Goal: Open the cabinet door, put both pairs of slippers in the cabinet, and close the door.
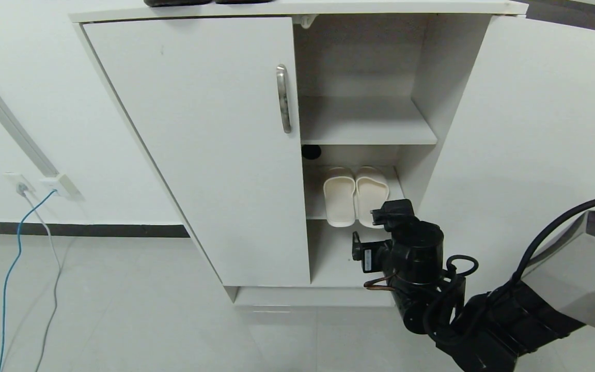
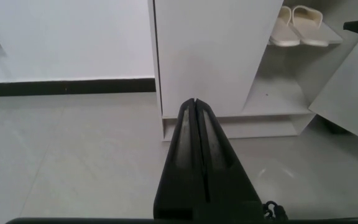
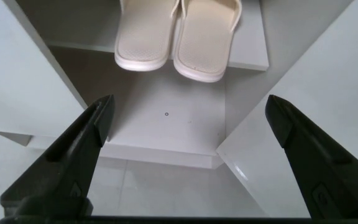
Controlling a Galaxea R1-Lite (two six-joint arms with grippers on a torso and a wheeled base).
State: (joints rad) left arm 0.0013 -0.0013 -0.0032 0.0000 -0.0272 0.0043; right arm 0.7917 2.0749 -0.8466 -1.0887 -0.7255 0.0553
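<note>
We see the slippers (image 1: 355, 195) side by side on the middle shelf of the cabinet (image 1: 297, 8), reaching its front edge. Our right gripper (image 3: 189, 106) hangs wide open and empty just below them, between the shut left door (image 1: 199, 144) and the open right door (image 1: 535, 129). Our left gripper (image 2: 194, 104) is closed on nothing, over the floor (image 2: 73, 155).

White wall (image 1: 24, 77), left of scene, crossed by a pale trunking strip (image 1: 5, 111) running diagonally down to the right. At its lower end sits a white box (image 1: 62, 185), with a wall socket (image 1: 17, 182) just to its left. A blue cable (image 1: 4, 299) and a grey cable (image 1: 59, 274) hang from these and trail nearward over the pale tiled floor (image 1: 132, 310). A dark skirting band (image 1: 70, 229) marks the foot of the wall.
</note>
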